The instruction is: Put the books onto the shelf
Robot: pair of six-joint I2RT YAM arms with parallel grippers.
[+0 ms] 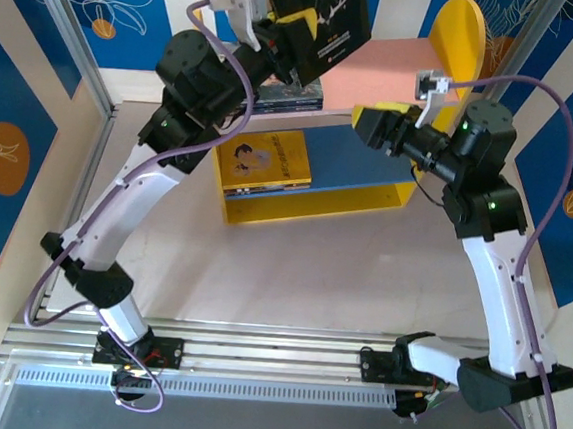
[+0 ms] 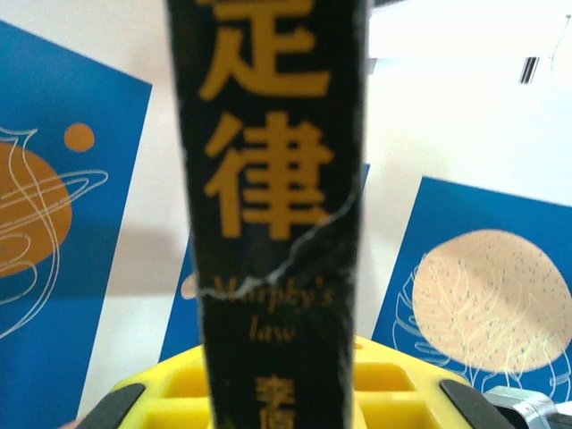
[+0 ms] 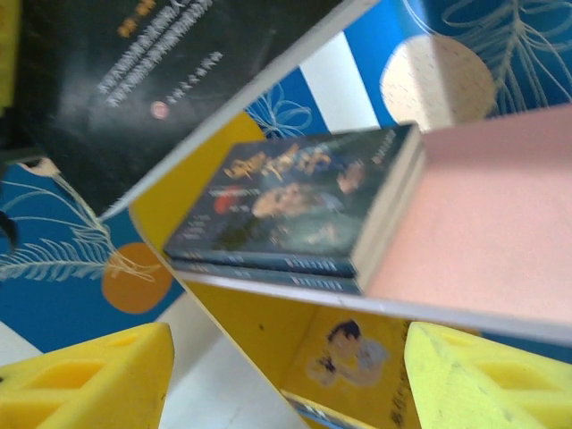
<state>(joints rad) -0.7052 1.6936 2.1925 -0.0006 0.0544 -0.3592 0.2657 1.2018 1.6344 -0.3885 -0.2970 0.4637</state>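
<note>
– Left gripper (image 1: 293,52) first: what has it got?

– It is clamped on the black book (image 1: 319,12), the one with pale antlers on the cover. From the left wrist, its yellow fingers (image 2: 165,398) sit on either side of the book's lower edge. The spine (image 2: 277,179) rises straight up between them, with yellow characters above the words "Murphy's law" and a white crease running across it.

– Where is that book against the shelf (image 1: 317,209)?

– Held up and tilted over the left end of the pink upper board (image 1: 390,68), not resting on it.

– And the right gripper (image 1: 367,121)?

– Its jaws stand apart with nothing between them. It hangs at the front edge of the pink board and points in at it. In the right wrist view its yellow fingers (image 3: 89,375) show at the two bottom corners, with the shelf between them.

– What already lies on the shelf?

– Two dark books (image 3: 286,210) are stacked flat, one on the other, at the left end of the pink board, just under the raised black book. One level down, the yellow book (image 1: 264,159) lies cover up, showing its cartoon figure, at the left end of the blue lower board (image 1: 356,160).

– And the shelf itself?

– It stands on the pale table (image 1: 311,277) beyond both arms, its rounded yellow side (image 1: 457,39) on the right.
</note>
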